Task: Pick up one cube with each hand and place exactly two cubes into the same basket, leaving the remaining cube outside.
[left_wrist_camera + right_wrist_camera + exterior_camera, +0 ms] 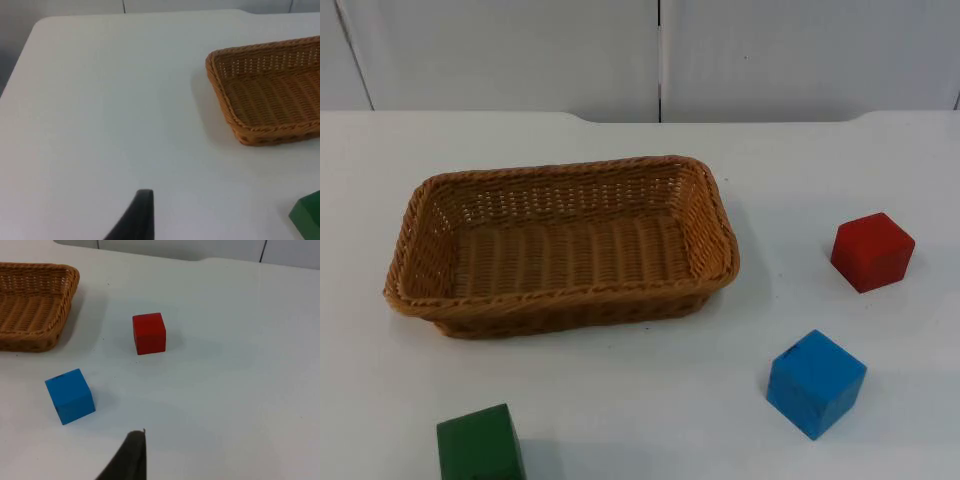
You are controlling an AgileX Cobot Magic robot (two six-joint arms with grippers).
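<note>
Basket (560, 245), wicker, sits empty left of centre on the white desk (640, 400). Blue cube (815, 383) lower right, red cube (872, 251) at right, green cube (480, 446) bottom left, all outside it. Whether either gripper's fingers (137, 217) are open cannot be told.

The brown woven wicker basket (560, 245) sits on the white table (620, 400), left of centre. The red wooden cube (872, 251) lies well to its right, with the blue wooden cube (815, 383) nearer. The green wooden cube (480, 445) lies near-left, in front of the basket.
</note>
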